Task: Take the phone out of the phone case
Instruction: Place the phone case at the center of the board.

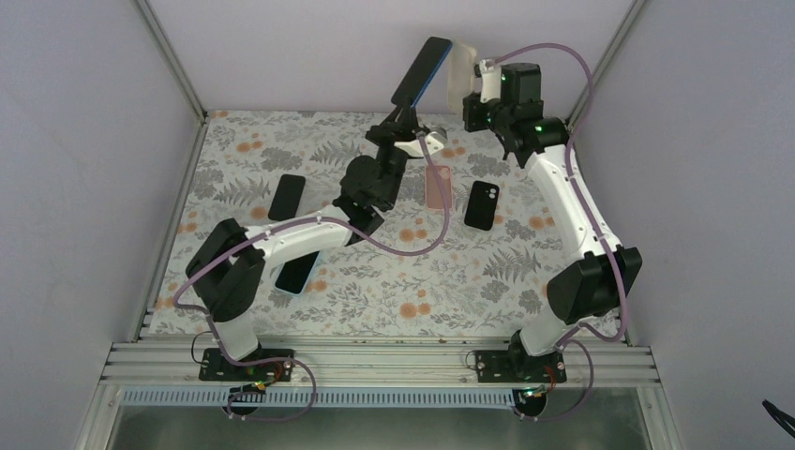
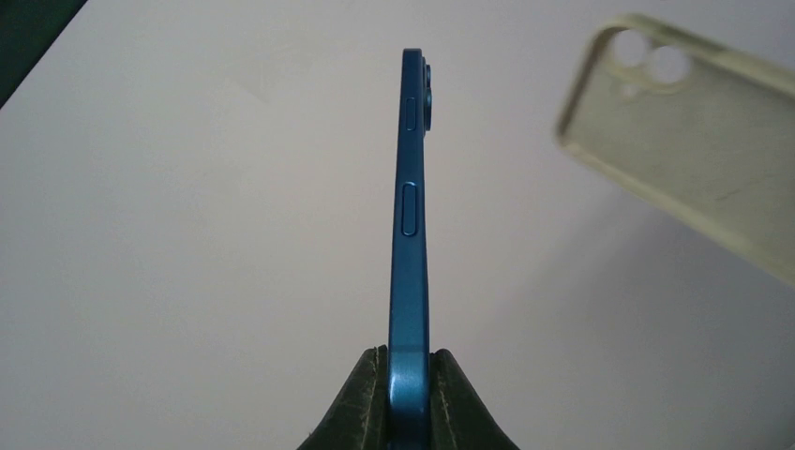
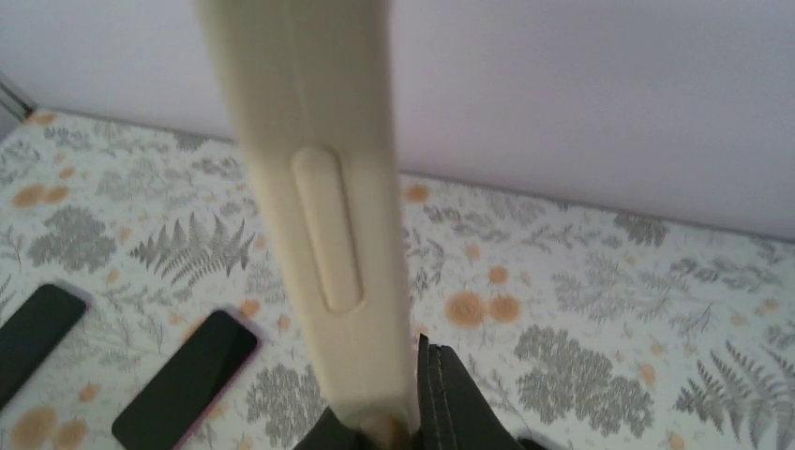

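Left pincer (image 1: 401, 108) is clamping the blue phone (image 1: 424, 67) by its bottom end, dark pads (image 2: 361, 405) pressing on both faces in the left wrist view, and is holding it in the air above the far side of the floral mat (image 1: 450, 281). Seen from overhead, the phone's long axis is running from 7 o'clock at the grip to 1 o'clock at the free camera end. From the left wrist it is standing edge-on, pointing to 12 o'clock, with its side buttons facing the lens. The pale phone case (image 1: 458, 82) is hanging just at 3 o'clock of the phone overhead and at 2 o'clock in the left wrist view. It is not touching the phone, and bare wall is showing between them and through its camera cut-outs, so I am judging the phone to be already out. Right pincer (image 1: 473, 94) is clenching that case by its lower end, and the case is rising edge-on to 12 o'clock in the right wrist view. The left arm is carrying the phone, so any setting down is falling to it, with the mat lying toward 6 o'clock. The frame is cutting off most of both pincers' fingers in the wrist views and the case's far end in the left one. A dark phone (image 1: 296, 272) on the mat is lying half hidden under the left arm.
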